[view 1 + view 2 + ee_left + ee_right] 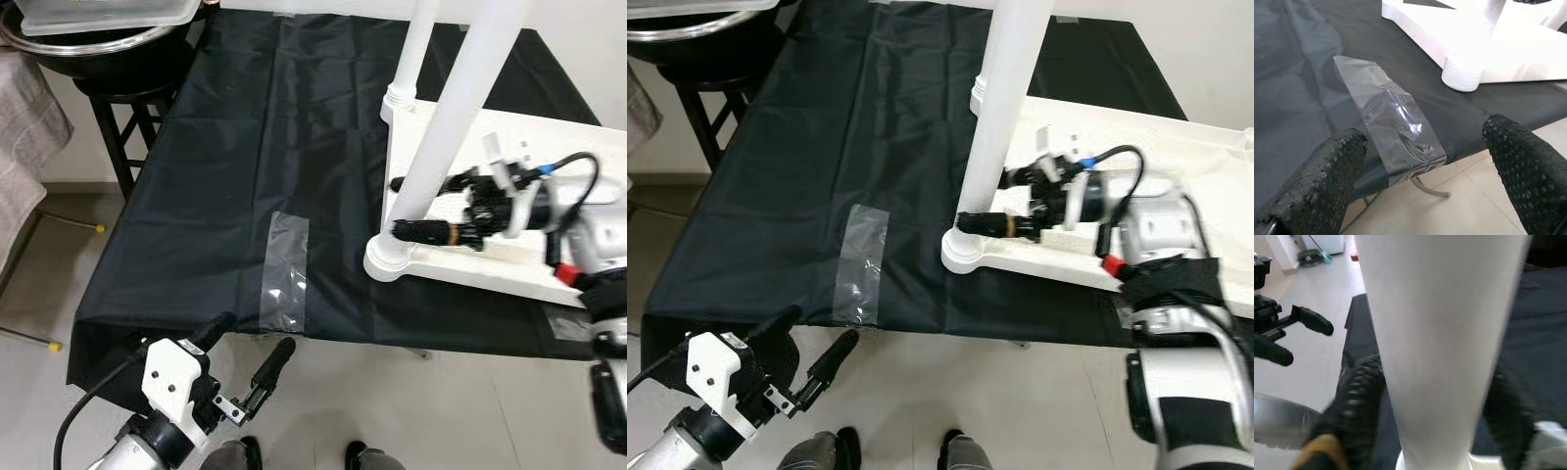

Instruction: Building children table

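Both end effectors are in view, and the right end effector (416,208) is the one at work: its two black fingers straddle the near white table leg (443,127) low down, just above the round socket at the corner of the upturned white tabletop (549,137), one finger on each side of the leg as the right wrist view shows, so it appears to be open around the leg, with a gap on both sides. The tabletop lies upside down on the desk (245,147), which is covered with a black cloth, and a second leg (416,44) stands upright in a socket further back. The left end effector (245,367) hangs just off the near edge of the desk with its fingers spread wide and holding nothing, near a strip of clear tape (282,272) stuck to the cloth. The step in hand looks like seating or tightening the near leg in its corner socket. The next move probably calls for keeping the leg upright and turning or pressing it down until it sits firm, while the light tabletop is kept from sliding on the cloth; the free left arm could steady it.
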`<state>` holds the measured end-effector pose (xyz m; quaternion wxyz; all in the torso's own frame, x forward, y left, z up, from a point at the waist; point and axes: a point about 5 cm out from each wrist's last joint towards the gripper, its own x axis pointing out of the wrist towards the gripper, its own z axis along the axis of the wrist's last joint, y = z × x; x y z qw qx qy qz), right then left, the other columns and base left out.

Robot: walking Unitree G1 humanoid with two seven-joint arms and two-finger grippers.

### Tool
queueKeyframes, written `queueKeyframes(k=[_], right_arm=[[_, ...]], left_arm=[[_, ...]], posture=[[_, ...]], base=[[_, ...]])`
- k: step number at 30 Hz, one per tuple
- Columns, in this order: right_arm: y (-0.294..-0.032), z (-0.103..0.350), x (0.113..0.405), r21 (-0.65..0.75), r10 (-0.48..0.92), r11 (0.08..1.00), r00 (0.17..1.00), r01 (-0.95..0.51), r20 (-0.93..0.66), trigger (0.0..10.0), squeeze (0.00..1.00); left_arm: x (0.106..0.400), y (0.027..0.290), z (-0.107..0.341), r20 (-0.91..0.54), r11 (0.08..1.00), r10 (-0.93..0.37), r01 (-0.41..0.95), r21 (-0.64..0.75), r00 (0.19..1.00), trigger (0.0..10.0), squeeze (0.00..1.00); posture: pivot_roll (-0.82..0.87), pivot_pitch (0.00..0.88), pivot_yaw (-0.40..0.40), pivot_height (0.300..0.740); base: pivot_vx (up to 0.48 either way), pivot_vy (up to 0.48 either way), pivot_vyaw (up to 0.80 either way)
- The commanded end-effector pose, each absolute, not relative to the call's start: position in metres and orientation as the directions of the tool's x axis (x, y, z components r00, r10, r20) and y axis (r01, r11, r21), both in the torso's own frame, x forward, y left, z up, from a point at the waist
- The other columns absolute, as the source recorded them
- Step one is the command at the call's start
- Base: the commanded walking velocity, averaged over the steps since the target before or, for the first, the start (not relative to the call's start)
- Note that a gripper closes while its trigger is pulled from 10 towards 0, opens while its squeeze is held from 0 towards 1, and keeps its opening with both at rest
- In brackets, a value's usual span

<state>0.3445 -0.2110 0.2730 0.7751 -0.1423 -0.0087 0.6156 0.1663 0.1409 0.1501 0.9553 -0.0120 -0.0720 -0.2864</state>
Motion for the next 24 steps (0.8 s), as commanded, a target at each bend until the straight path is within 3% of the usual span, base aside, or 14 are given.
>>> queueKeyframes(k=[1,6,10,11,12,13,14,15,16,17,18,22,23,24], right_arm=[[-0.209,0.274,0.345,-0.241,0.96,0.198,0.237,-0.95,-0.146,0.0,0.0],[-0.21,0.271,0.345,-0.232,0.962,0.202,0.237,-0.952,-0.136,0.0,0.0],[-0.21,0.23,0.324,-0.15,0.916,0.383,0.396,-0.911,-0.065,0.0,0.0],[-0.21,0.23,0.324,-0.15,0.916,0.383,0.396,-0.911,-0.065,0.0,0.0],[-0.203,0.206,0.318,-0.115,0.788,0.602,0.611,-0.79,-0.075,0.0,0.0],[-0.203,0.206,0.318,-0.115,0.788,0.602,0.611,-0.79,-0.075,0.0,0.0],[-0.205,0.174,0.3,-0.121,0.443,0.875,0.876,-0.469,-0.189,0.0,0.0],[-0.205,0.174,0.3,-0.121,0.443,0.875,0.876,-0.469,-0.189,0.0,0.0],[-0.202,0.154,0.269,-0.158,0.215,0.952,0.942,-0.26,-0.258,0.0,0.0],[-0.202,0.154,0.269,-0.158,0.215,0.952,0.942,-0.26,-0.258,0.0,0.0],[-0.196,0.146,0.247,-0.165,0.098,0.975,0.951,-0.151,-0.293,0.0,0.0],[-0.189,0.145,0.241,-0.155,0.096,0.977,0.949,-0.148,-0.3,0.0,0.0],[-0.18,0.15,0.248,-0.136,0.17,0.967,0.947,-0.213,-0.275,7.6,0.0],[-0.18,0.15,0.248,-0.136,0.17,0.967,0.947,-0.213,-0.275,7.6,0.0]], left_arm=[[0.163,0.14,0.149,0.135,0.835,-0.549,0.55,0.032,0.825,10.0,0.0],[0.163,0.14,0.148,0.135,0.835,-0.549,0.55,0.03,0.825,10.0,0.0],[0.165,0.139,0.145,0.136,0.831,-0.552,0.555,0.017,0.822,10.0,0.0],[0.165,0.139,0.145,0.136,0.831,-0.552,0.555,0.017,0.822,10.0,0.0],[0.165,0.139,0.144,0.136,0.831,-0.553,0.556,0.016,0.822,10.0,0.0],[0.165,0.139,0.144,0.136,0.831,-0.553,0.556,0.016,0.822,10.0,0.0],[0.166,0.141,0.142,0.135,0.831,-0.552,0.556,0.014,0.823,10.0,0.0],[0.166,0.141,0.142,0.135,0.831,-0.552,0.556,0.014,0.823,10.0,0.0],[0.168,0.141,0.142,0.134,0.831,-0.553,0.556,0.014,0.823,10.0,0.0],[0.168,0.141,0.142,0.134,0.831,-0.553,0.556,0.014,0.823,10.0,0.0],[0.17,0.142,0.14,0.133,0.829,-0.555,0.559,0.012,0.821,10.0,0.0],[0.172,0.141,0.14,0.133,0.824,-0.563,0.567,0.01,0.816,10.0,0.0],[0.174,0.141,0.139,0.133,0.819,-0.569,0.573,0.009,0.811,10.0,0.0],[0.174,0.141,0.139,0.133,0.819,-0.569,0.573,0.009,0.811,10.0,0.0]], posture=[[0.07,0.281,-0.065,0.74],[0.06,0.27,-0.069,0.74],[0.04,0.255,-0.085,0.74],[0.04,0.255,-0.085,0.74],[0.04,0.251,-0.102,0.74],[0.04,0.251,-0.102,0.74],[0.01,0.245,-0.095,0.74],[0.01,0.245,-0.095,0.74],[0.01,0.245,-0.077,0.74],[0.01,0.245,-0.077,0.74],[-0.02,0.232,-0.067,0.74],[-0.01,0.224,-0.069,0.74],[-0.02,0.22,-0.063,0.74],[-0.02,0.22,-0.063,0.74]], base=[[0.0,0.0,0.0],[0.0,0.0,0.0],[0.0,0.0,0.0],[0.0,0.0,0.0],[0.0,0.0,0.0],[0.0,0.0,0.0],[0.0,0.0,0.0],[0.0,0.0,0.0],[0.0,0.0,0.0],[0.0,0.0,0.0],[0.0,0.0,0.0],[0.0,0.0,0.0],[0.0,0.0,0.0],[0.0,0.0,0.0]])
